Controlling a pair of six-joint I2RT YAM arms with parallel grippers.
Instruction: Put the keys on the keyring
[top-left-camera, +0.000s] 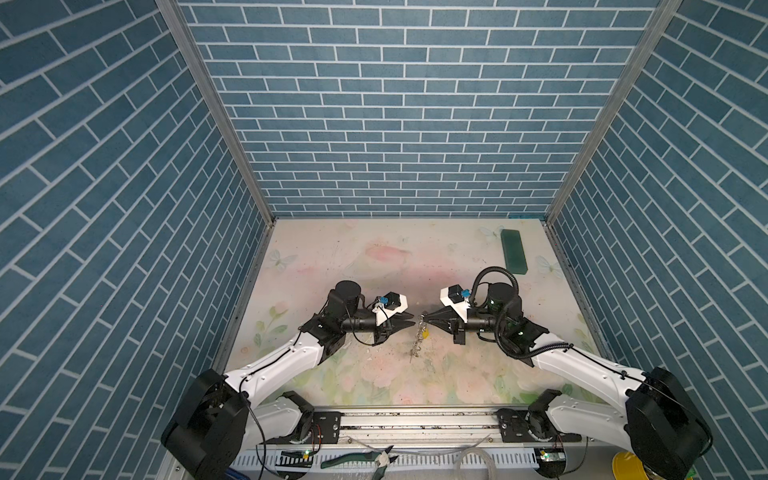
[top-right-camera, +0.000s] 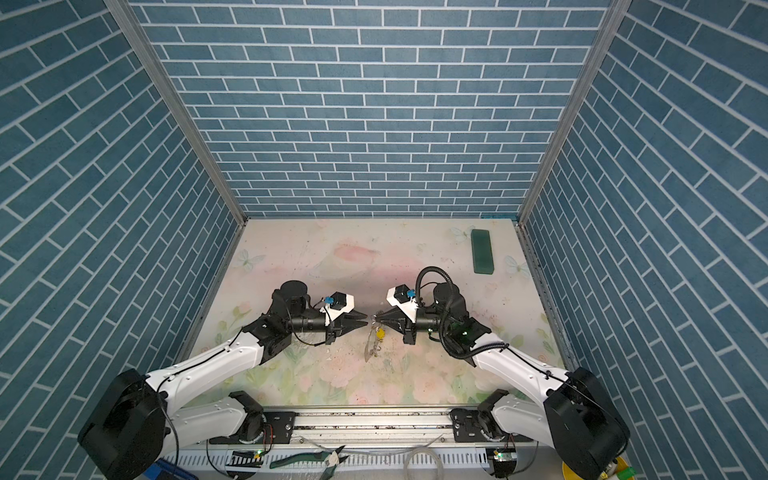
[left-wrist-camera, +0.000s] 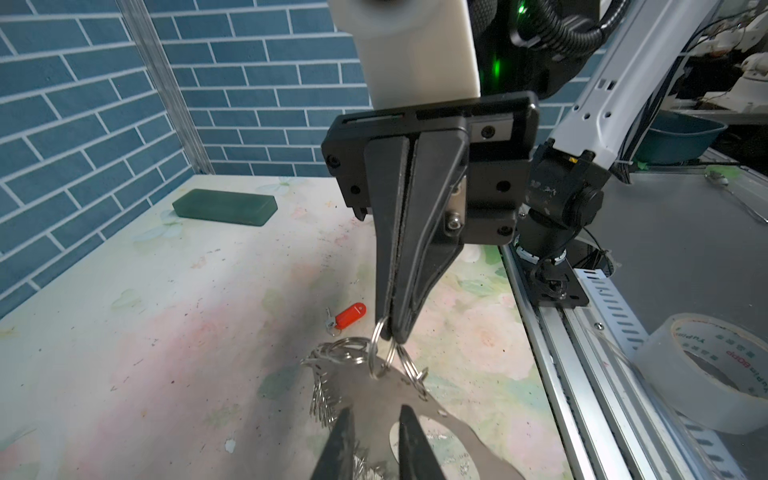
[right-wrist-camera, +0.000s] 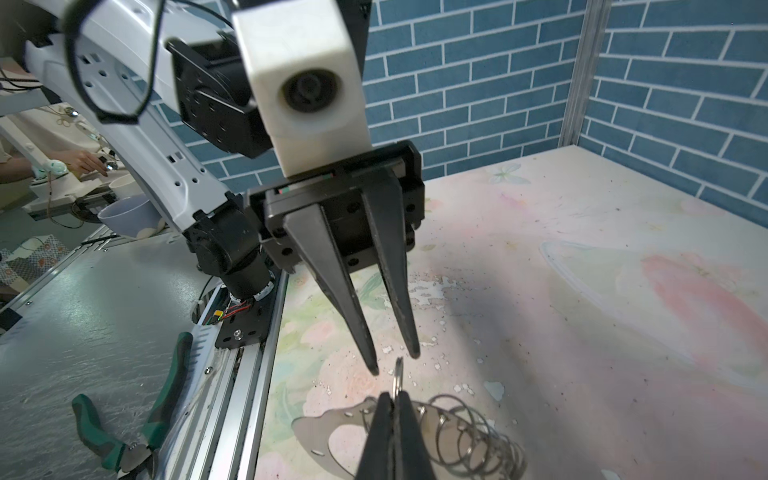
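Observation:
The keyring (top-left-camera: 417, 343) (top-right-camera: 371, 348), a grey flat hoop fringed with silver wire clips, hangs tilted between the two arms above the table. My right gripper (top-left-camera: 428, 321) (right-wrist-camera: 392, 397) is shut on one small silver clip (right-wrist-camera: 398, 376) at the hoop's upper rim (left-wrist-camera: 374, 390). My left gripper (top-left-camera: 414, 324) (left-wrist-camera: 376, 409) faces it tip to tip, its jaws slightly open, with nothing between them. The yellow key (top-left-camera: 424, 332) (top-right-camera: 379, 332) hangs against the hoop just under my right gripper. The red key (left-wrist-camera: 349, 316) lies on the table behind the hoop.
A dark green block (top-left-camera: 513, 251) (left-wrist-camera: 224, 206) lies at the back right near the wall. Green-handled pliers (top-left-camera: 361, 459) (right-wrist-camera: 137, 432) rest beyond the front rail, and a tape roll (left-wrist-camera: 706, 374) sits outside it. Blue brick walls close in three sides.

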